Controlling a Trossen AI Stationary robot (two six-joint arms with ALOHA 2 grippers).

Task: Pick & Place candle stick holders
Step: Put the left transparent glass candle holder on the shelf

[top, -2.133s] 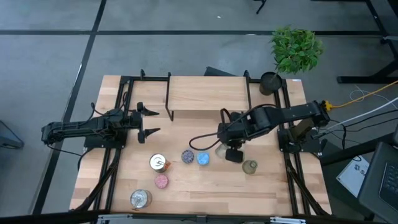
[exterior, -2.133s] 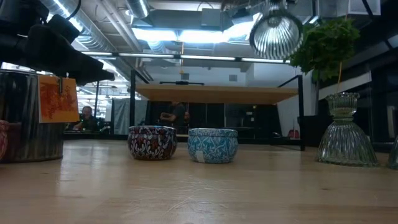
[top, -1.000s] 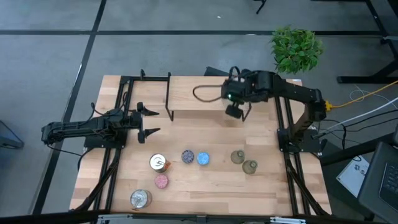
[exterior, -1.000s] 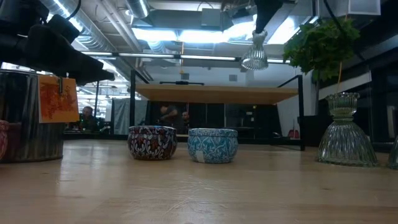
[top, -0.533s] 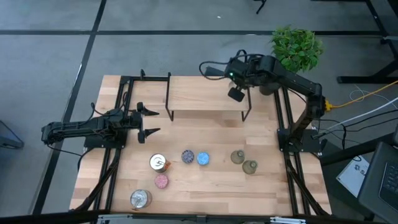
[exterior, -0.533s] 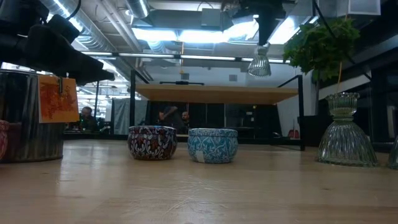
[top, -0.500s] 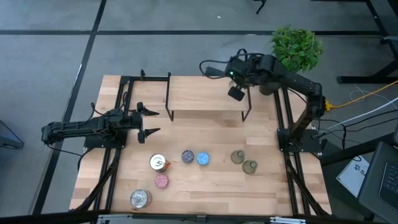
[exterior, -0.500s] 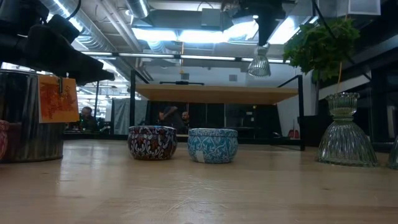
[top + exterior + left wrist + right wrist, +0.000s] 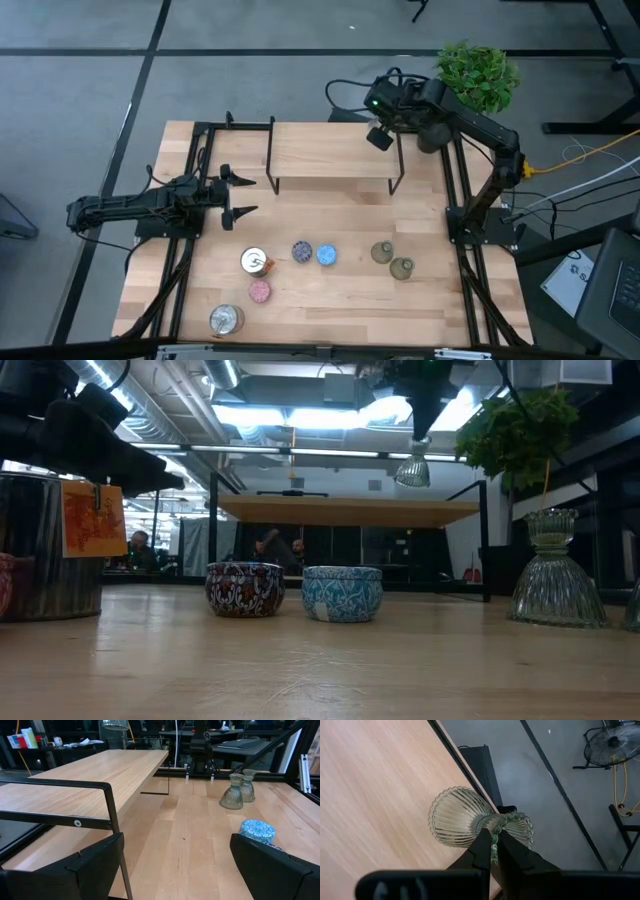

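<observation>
My right gripper (image 9: 378, 137) is shut on a pale green glass candle stick holder (image 9: 462, 817), high over the far right corner of the raised wooden shelf (image 9: 330, 150). The holder also shows in the low view (image 9: 412, 468). Two more green glass holders (image 9: 390, 259) stand on their flared bases on the table's right. The blue (image 9: 326, 254), purple-speckled (image 9: 302, 251), pink (image 9: 259, 291) and two silvery holders (image 9: 256, 261) (image 9: 226, 319) stand nearer the front. My left gripper (image 9: 245, 195) is open and empty at the table's left. My right gripper pinches the beaded rim of the holder's cup (image 9: 493, 845) between its two fingers, one finger seemingly inside the cup and one outside. The fingers come from above, pointing down. The holder hangs below them, flared base down, clear of the shelf.
A potted plant (image 9: 477, 78) and a black pot (image 9: 436, 132) stand at the far right corner. Black metal frame rails (image 9: 455, 200) run along both sides of the table. Bare wood lies between the shelf and the row of holders.
My right gripper has carried the green glass holder toward the table's far edge, from over the shelf's near right part to over its far right corner. The holder stays hanging below the shut fingers.
</observation>
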